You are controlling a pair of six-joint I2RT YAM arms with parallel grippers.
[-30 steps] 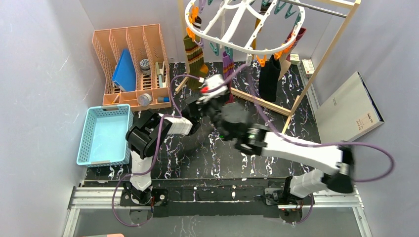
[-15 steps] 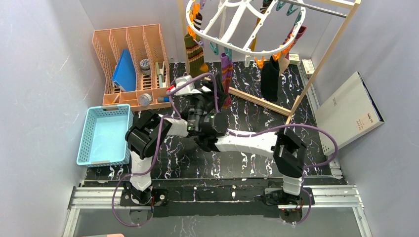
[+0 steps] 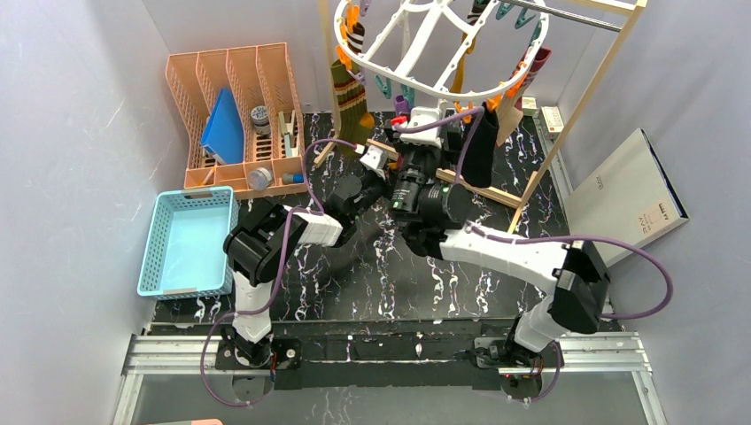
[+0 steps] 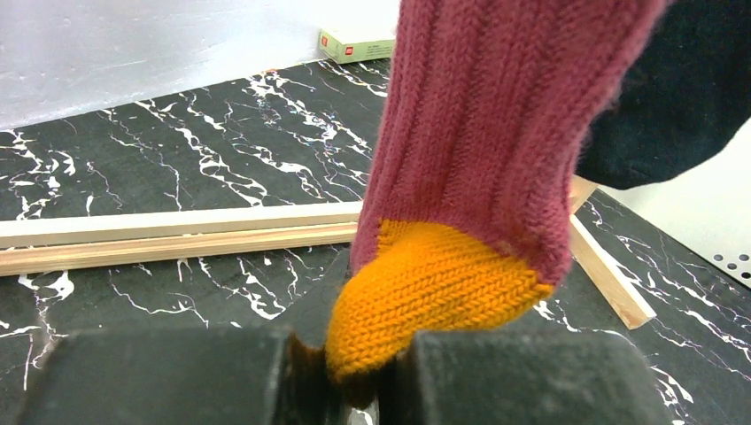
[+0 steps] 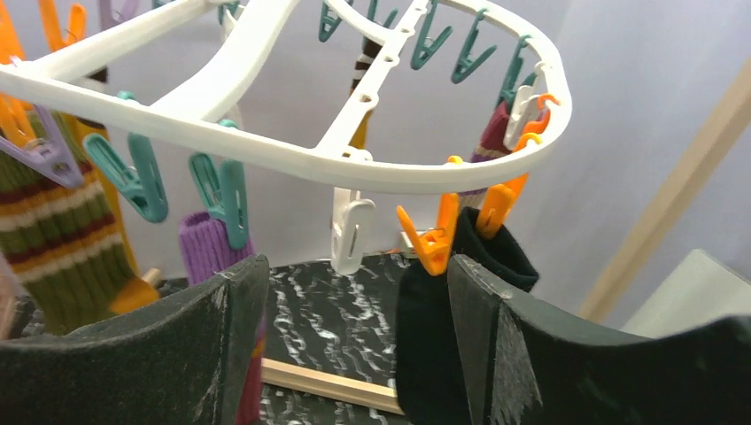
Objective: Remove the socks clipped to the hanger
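The white oval hanger (image 3: 434, 44) hangs at the back with orange and teal clips. An olive striped sock (image 3: 350, 93), a black sock (image 3: 483, 146) and a maroon striped sock (image 3: 536, 66) hang from it. My left gripper (image 4: 354, 372) is shut on the orange toe of the purple-orange sock (image 4: 478, 159), which hangs down beside the black sock (image 4: 673, 97). My right gripper (image 5: 350, 301) is open and empty just below the hanger rim (image 5: 292, 155). The purple sock's cuff (image 5: 208, 248) is by its left finger and the black sock (image 5: 425, 336) by its right finger.
A wooden frame with a metal rod (image 3: 576, 97) carries the hanger, and its base bars (image 4: 177, 235) lie on the black marbled table. A peach organizer (image 3: 235, 115) and a light blue basket (image 3: 186, 239) stand at the left. A grey board (image 3: 624, 190) leans at the right.
My right arm moved across to the right and rose a little under the hanger between the purple and black socks. My left gripper has stayed at the purple-orange sock's toe.
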